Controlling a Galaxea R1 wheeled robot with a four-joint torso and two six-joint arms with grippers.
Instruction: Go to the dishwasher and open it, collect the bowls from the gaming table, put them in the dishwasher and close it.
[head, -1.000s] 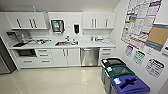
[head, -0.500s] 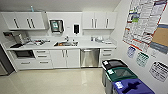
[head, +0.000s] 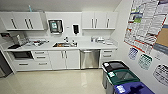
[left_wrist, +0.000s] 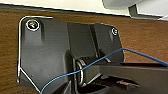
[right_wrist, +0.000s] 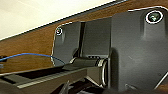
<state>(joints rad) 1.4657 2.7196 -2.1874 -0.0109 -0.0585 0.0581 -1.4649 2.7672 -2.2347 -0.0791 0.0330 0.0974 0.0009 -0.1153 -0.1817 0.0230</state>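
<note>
The dishwasher (head: 90, 58) is built in under the white counter, to the right of the sink. Its brushed-steel door is closed, with a bar handle along the top. It stands across the room from me, beyond a stretch of pale floor. The bowls and the gaming table are out of view. In both wrist views a brown wood-like surface (left_wrist: 140, 37) (right_wrist: 30, 47) lies behind the robot's dark plate, with a thin blue cable running across it.
White cabinets run along the wall above the counter (head: 82, 45) and below it. A sink (head: 61, 45) is set in the counter's middle. Black (head: 115, 67), green (head: 123, 76) and blue (head: 132, 88) bins line the right wall under posters. The pale floor (head: 55, 81) stretches to the cabinets.
The whole head picture has shifted a little as the camera moved slightly nearer the counter. Nothing in the kitchen itself has moved.
</note>
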